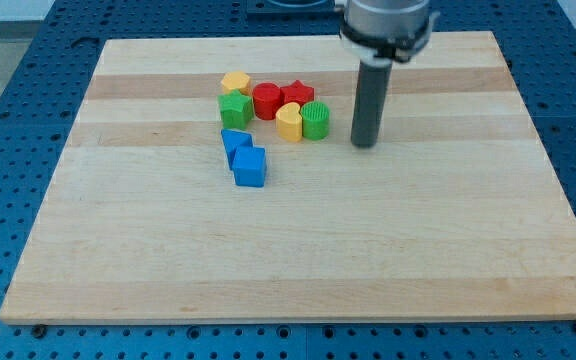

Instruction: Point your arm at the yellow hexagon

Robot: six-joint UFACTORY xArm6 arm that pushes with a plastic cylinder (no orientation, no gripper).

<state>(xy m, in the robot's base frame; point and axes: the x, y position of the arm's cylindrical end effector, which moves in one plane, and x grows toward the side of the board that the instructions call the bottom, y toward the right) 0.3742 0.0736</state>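
Note:
The yellow hexagon (pixel 235 83) lies at the upper left of a cluster of blocks on the wooden board (pixel 298 250). My tip (pixel 365 144) stands on the board to the right of the cluster, well apart from the hexagon and a short gap right of the green round block (pixel 315 120). Between them lie a red round block (pixel 266 100), a red star (pixel 297 94) and a yellow heart-like block (pixel 289 122). A green block (pixel 235 110) sits just below the hexagon.
Two blue blocks lie below the cluster, one (pixel 235 143) above the blue cube (pixel 250 167). The board rests on a blue perforated table (pixel 18 120). The arm's grey body (pixel 386 25) hangs over the board's top edge.

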